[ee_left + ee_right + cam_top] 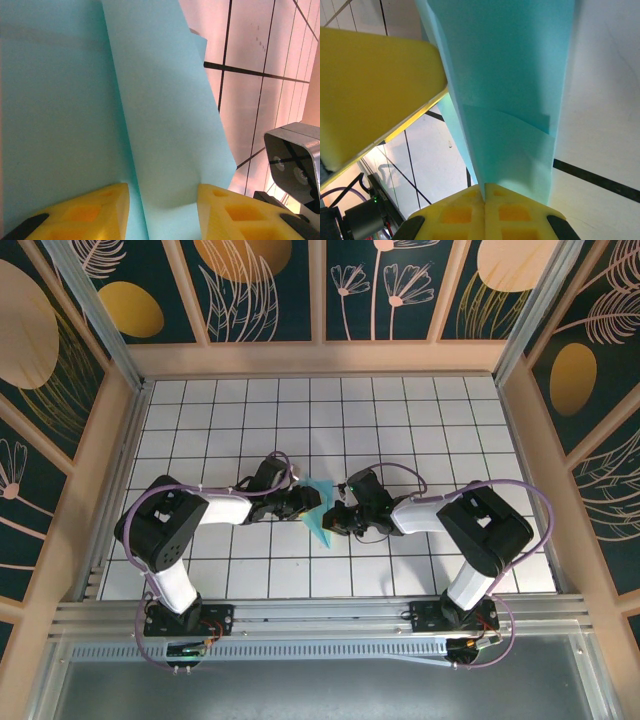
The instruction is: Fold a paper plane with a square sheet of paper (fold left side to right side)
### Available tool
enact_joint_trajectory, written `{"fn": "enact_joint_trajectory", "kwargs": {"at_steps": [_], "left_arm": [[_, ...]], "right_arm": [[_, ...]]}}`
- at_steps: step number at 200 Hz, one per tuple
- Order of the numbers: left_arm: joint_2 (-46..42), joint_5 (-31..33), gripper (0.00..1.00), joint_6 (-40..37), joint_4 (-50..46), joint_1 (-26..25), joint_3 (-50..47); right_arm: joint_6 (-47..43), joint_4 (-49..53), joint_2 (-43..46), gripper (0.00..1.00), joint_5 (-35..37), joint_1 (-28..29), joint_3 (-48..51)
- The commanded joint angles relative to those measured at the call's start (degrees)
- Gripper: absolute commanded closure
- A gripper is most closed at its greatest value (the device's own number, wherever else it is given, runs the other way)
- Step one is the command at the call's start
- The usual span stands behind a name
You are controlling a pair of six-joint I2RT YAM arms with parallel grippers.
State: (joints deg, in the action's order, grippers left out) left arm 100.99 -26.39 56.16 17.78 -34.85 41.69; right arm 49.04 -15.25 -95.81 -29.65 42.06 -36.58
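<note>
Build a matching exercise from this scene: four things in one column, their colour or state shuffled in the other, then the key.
Things:
1 left gripper
2 right gripper
3 sheet of paper
4 table

States:
A white, dark grid lines
B jaws shut on the paper
C teal-blue, folded over
D jaws apart, paper between them

Pairs: 1-D, 2-B, 3-C, 4-A
</note>
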Motion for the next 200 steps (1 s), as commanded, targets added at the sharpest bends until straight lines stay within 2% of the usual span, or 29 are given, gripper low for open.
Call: {"fn": "enact_joint_trajectory", "kwargs": {"at_steps": [1,17,73,115,148,200], "left_arm": [[1.8,2.0,0.6,-1.4,-3.5,-0.1,0.2],[1.8,2.1,0.6,-1.3,-3.7,-0.1,0.2],[1.8,2.4,0.6,-1.4,-3.9,-0.1,0.3],[1.7,2.4,0.6,-1.4,-4.0,-0.1,0.2],[1.6,2.6,0.6,-1.3,-4.0,0.0,0.2],[1.4,2.7,0.6,-1.2,-3.8,-0.1,0.2]], "right_arm": [[0.0,-0.3,0.7,0.93,-0.2,-0.3,0.2],[-0.3,0.2,1.5,0.91,0.4,-0.3,0.1],[-3.5,5.0,5.8,0.73,2.2,-1.0,-0.2],[-7.7,7.3,10.8,0.62,1.3,-4.6,1.3],[-11.2,4.6,11.6,0.6,-2.6,-8.0,2.1],[-12.2,-1.3,5.0,0.62,-4.9,-7.1,0.2]]}}
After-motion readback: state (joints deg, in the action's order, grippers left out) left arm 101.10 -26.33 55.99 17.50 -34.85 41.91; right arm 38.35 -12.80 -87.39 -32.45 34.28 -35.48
